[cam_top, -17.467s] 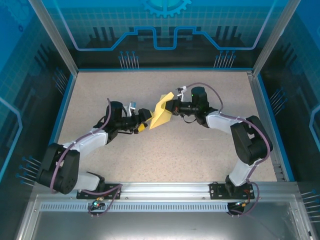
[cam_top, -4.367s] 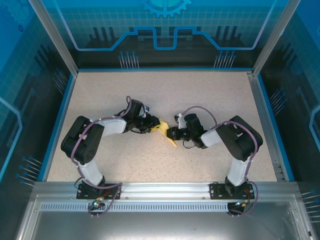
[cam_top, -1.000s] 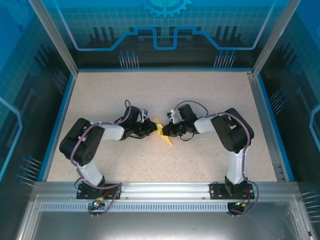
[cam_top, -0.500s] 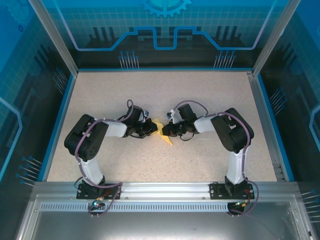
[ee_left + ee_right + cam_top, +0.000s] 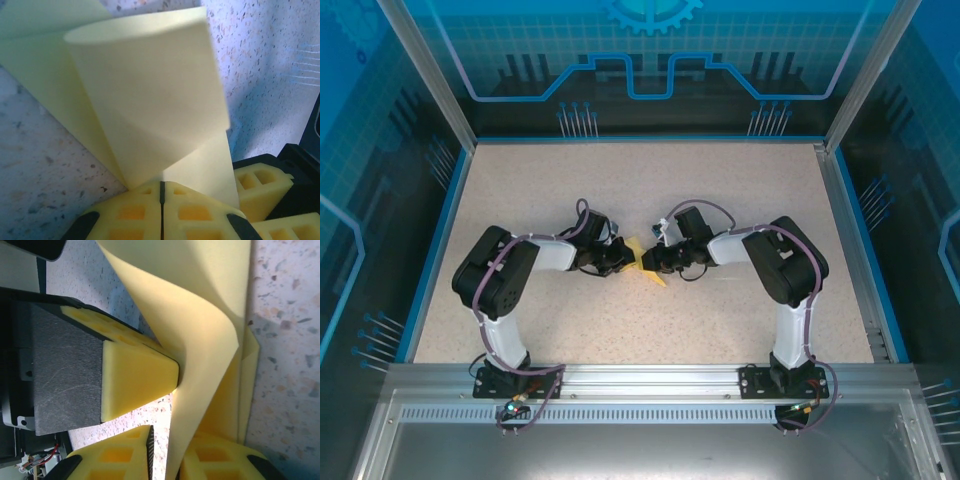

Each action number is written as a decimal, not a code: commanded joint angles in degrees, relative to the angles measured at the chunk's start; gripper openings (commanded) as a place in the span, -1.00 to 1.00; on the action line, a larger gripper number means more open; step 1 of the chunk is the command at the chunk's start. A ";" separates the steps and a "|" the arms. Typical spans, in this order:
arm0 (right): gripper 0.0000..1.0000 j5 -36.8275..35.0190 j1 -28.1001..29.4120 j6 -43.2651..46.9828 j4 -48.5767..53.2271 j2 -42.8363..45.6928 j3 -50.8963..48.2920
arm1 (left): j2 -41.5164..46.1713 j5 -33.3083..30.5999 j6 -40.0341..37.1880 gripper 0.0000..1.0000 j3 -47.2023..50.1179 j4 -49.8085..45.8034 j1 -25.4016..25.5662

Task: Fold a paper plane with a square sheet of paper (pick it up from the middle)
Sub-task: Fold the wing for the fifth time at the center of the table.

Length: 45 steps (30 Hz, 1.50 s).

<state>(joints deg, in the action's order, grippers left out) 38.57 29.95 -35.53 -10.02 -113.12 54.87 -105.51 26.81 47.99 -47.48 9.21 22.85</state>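
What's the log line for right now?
left gripper: shut on paper | right gripper: slightly open around paper | paper: partly folded

The paper (image 5: 150,100) is plain pale yellow; the finger pads (image 5: 190,212) are a deeper yellow with a grid of square hollows. The tabletop (image 5: 720,190) is beige with dark speckles. The arms (image 5: 552,255) are black and light grey with purple cables (image 5: 582,205), inside blue walls (image 5: 650,60) patterned with a fine grid and lighter blue lines

Speckled beige table (image 5: 620,190) beneath the left gripper (image 5: 624,261) and right gripper (image 5: 652,262); blue patterned walls (image 5: 650,60) far beyond them; aluminium rail (image 5: 650,380) well in front.
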 commanded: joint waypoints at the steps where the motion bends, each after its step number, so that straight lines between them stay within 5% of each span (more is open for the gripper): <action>1: -0.56 -2.10 0.36 -0.07 6.65 0.30 -0.44 | -2.22 -1.00 -0.85 -0.82 -0.44 -3.11 0.35; 15: -0.55 -4.37 0.37 2.40 17.15 5.41 -0.56 | -2.59 -0.66 -1.27 -0.82 -1.38 -4.67 0.35; 25: -0.48 -1.09 0.23 1.25 16.00 7.96 -3.56 | -2.40 -0.72 -1.54 -0.83 -1.20 -5.26 0.30; 32: -0.65 -1.47 0.19 1.81 16.61 7.47 -4.11 | -2.33 -0.80 -1.16 -0.82 -1.12 -5.39 0.28; 45: -0.54 -3.78 0.37 2.38 14.17 11.48 -6.91 | -1.54 -1.17 -1.29 -0.83 -1.03 -6.05 0.33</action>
<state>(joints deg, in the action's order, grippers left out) 35.62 29.95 -33.78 2.94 -104.07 48.56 -106.04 27.07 47.62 -48.58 7.75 22.90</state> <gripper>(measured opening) 0.227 0.086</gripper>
